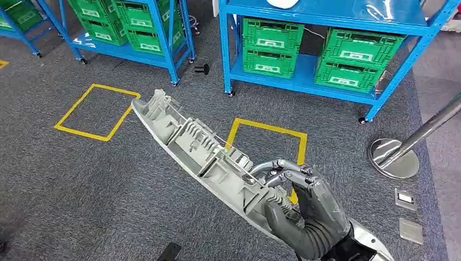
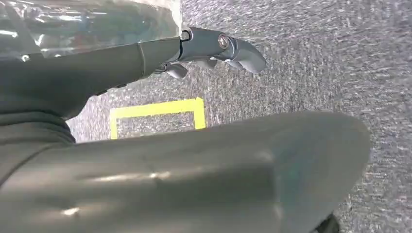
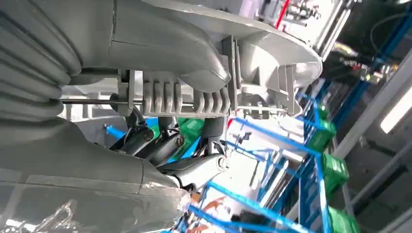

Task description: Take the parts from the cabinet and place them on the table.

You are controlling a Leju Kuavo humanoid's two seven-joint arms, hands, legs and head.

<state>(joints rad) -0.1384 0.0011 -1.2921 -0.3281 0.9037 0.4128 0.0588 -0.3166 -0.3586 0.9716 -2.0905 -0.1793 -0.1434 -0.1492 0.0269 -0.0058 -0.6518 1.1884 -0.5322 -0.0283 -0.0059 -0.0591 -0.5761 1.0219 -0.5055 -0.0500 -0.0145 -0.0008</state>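
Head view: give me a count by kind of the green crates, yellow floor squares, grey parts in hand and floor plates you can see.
Green crates: 9, some cut off by the picture's edge
Yellow floor squares: 2, the nearer one partly behind the part
Grey part, held by the right hand: 1
Floor plates: 2
Total: 14

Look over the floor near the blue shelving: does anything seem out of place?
Yes. A small black mushroom-shaped object lies loose on the grey carpet between the two blue metal racks, outside both yellow taped squares; what it is cannot be told.
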